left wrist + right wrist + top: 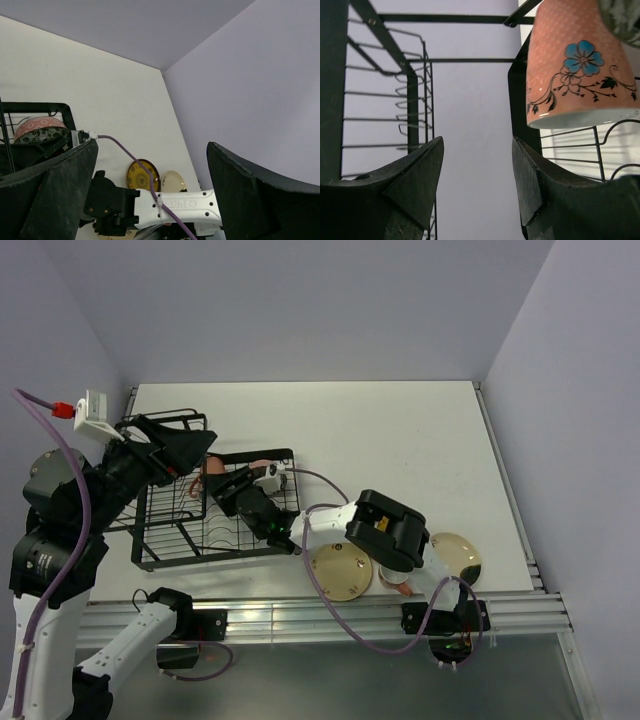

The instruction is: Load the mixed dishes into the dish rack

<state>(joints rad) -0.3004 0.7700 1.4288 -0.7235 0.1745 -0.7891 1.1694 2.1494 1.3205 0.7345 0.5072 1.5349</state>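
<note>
Closest in the right wrist view are the right jaws, spread apart with nothing between them. They are above the lower rack's rim, wires on both sides. At their 1 o'clock a pink mug [575,70] lies on its side on the wires, clear of the fingers, and the edge of the dark bowl [622,15] shows just beyond it.

The rack lies at 9 o'clock on the table [400,440]. The left jaws hover over its far-left end, spread wide and holding nothing.

At 5 o'clock, by the near edge, the yellow plate [338,573] lies flat. A cream plate [458,555] lies well to its right. Between them, half hidden under the right arm [385,530], is something pinkish, probably the second mug. I cannot find the other cream plate.

By my reading, this mug is placed and the right jaws are already clear of it. The next move calls for moving the right jaws away without catching a wire or knocking the mug. They would then swing back to 5 o'clock for a plate, which must go on edge into a divider slot.

The table is plain white with a metal rail along its near edge, and the walls around it are pale lilac.
</note>
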